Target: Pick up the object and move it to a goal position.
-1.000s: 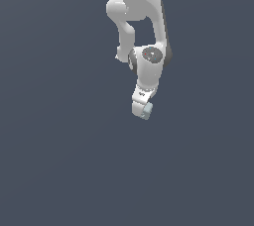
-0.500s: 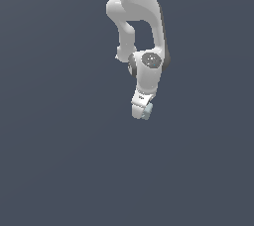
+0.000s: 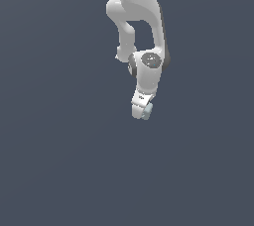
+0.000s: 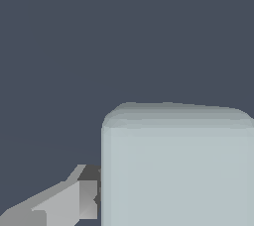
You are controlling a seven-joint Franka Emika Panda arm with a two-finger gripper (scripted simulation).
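The object (image 3: pixel 147 111), a small pale blue-grey cube, sits at the tip of the white gripper (image 3: pixel 143 112) in the exterior view, resting on the dark grey floor. In the wrist view the object (image 4: pixel 176 165) fills much of the picture, with one grey fingertip (image 4: pixel 87 197) pressed against its side. The other finger is hidden by the cube. The gripper is shut on the object, and the arm (image 3: pixel 141 27) hangs down from the upper edge of the exterior view.
A plain dark grey floor (image 3: pixel 59 160) fills the scene around the arm. No other object, container or marker shows in either view.
The gripper has moved slightly downward to the cube. It has closed on the cube.
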